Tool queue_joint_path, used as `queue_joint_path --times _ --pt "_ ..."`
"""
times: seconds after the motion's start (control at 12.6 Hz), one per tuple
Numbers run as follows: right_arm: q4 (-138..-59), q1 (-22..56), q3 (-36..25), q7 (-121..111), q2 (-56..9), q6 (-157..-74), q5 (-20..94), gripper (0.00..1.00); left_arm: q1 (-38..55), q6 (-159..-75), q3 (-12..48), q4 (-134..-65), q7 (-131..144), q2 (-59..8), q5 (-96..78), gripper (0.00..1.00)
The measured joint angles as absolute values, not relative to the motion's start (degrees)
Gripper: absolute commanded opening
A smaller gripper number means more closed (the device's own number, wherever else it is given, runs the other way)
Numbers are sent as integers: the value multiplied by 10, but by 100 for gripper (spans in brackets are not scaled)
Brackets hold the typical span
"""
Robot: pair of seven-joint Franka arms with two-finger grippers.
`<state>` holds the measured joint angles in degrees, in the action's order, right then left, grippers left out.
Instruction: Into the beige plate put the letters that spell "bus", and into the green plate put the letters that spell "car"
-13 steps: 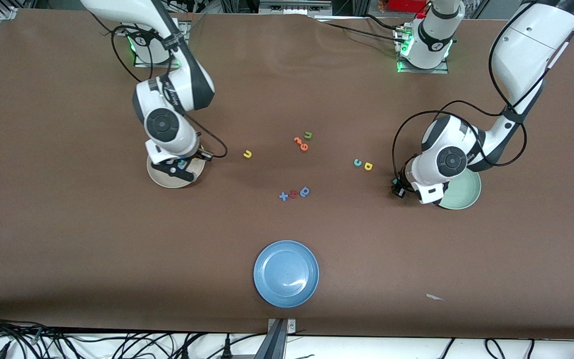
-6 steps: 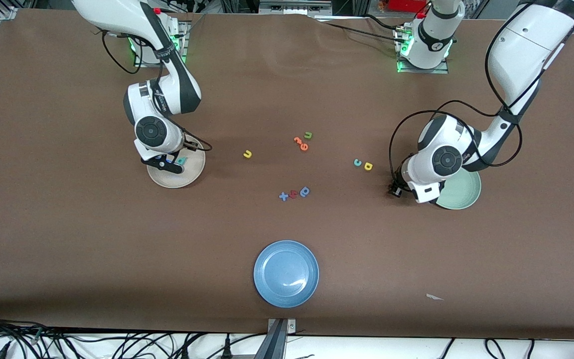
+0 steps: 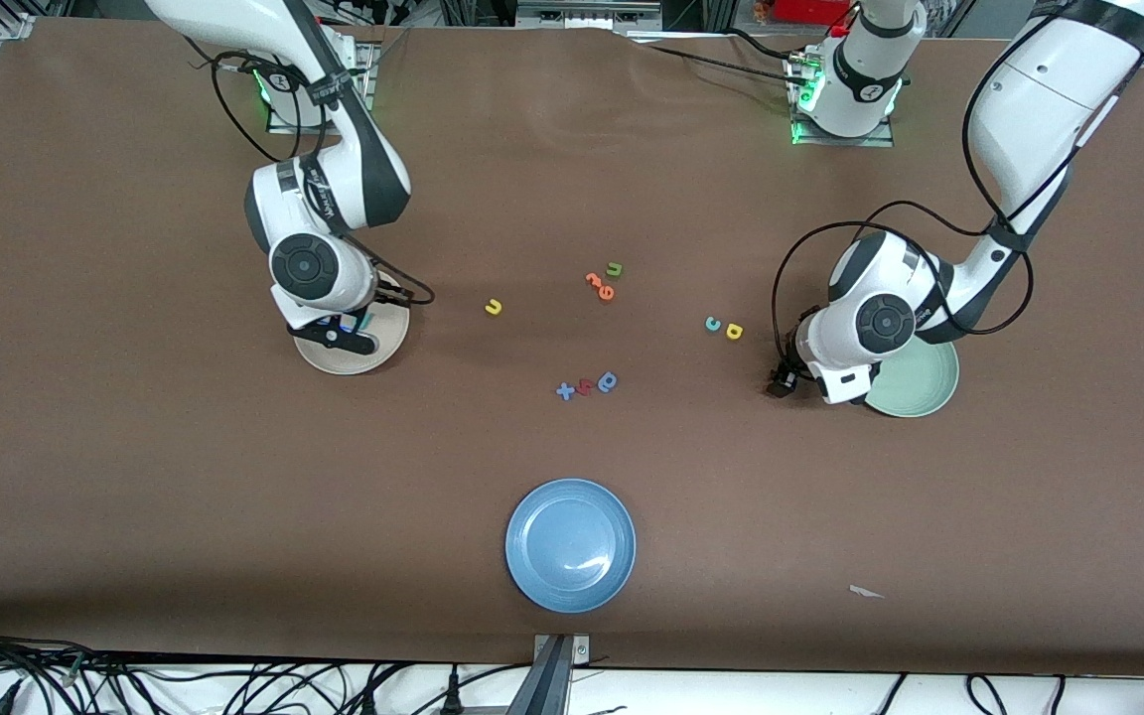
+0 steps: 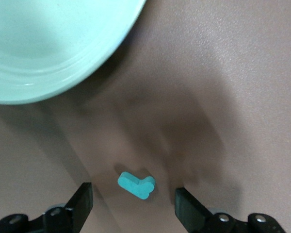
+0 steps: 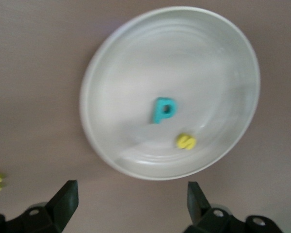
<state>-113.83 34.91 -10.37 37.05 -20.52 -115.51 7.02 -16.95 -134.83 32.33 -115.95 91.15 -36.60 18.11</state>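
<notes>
In the front view the right gripper hangs over the beige plate near the right arm's end of the worktop, while the left gripper is low over bare worktop just beside the green plate, on the side toward the middle. Between the plates lie the yellow "u", a teal "c" touching or nearly touching a yellow "a", and a green "u" beside two orange letters; a blue plate sits nearest the front camera. In the left wrist view the left gripper stands with its fingers spread, and the small teal "r" lies flat on the worktop between them, untouched, its long axis running roughly from one finger toward the other (slightly slanted); the green plate's rim is well clear of it. In the right wrist view the right gripper is wide open and empty above the beige plate, where the teal "b" lies flat near the centre and the yellow "s" lies close by it.
</notes>
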Motion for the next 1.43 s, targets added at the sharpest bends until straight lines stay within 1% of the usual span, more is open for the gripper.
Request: queue_joint_path --times 0.16,0.24,0.4,0.56,0.64,0.71,0.87,0.95,1.35,1.43 --pt "-1106 356 -85 405 -212 -1155 108 100 -170 -1349 323 -1159 911 -366 181 60" --pt "-1094 361 -78 408 -220 -1159 122 100 -170 -1350 323 -1158 911 -366 181 59" --pt "-1082 381 -72 433 -241 -1199 136 98 -172 -1348 324 -1156 905 -366 181 59" --pt "-1082 404 -70 469 -265 -1242 136 67 -177 -1348 324 -1154 895 -365 181 60" --pt "-1084 413 -70 479 -274 -1261 136 57 -179 -1348 324 -1154 892 -366 181 60" --pt "-1091 420 -70 486 -282 -1285 136 53 -179 -1348 324 -1154 890 -366 181 60" --pt "-1114 432 -70 496 -292 -1342 137 48 -180 -1348 324 -1153 888 -365 181 60" --pt "-1122 437 -70 505 -297 -1363 137 48 -180 -1348 324 -1152 888 -365 181 60" --pt "-1132 452 -70 525 -309 -1388 137 47 -184 -1345 325 -1150 888 -355 181 60" --pt "-1136 453 -70 525 -310 -1396 137 47 -192 -1343 333 -1149 887 -353 181 60"
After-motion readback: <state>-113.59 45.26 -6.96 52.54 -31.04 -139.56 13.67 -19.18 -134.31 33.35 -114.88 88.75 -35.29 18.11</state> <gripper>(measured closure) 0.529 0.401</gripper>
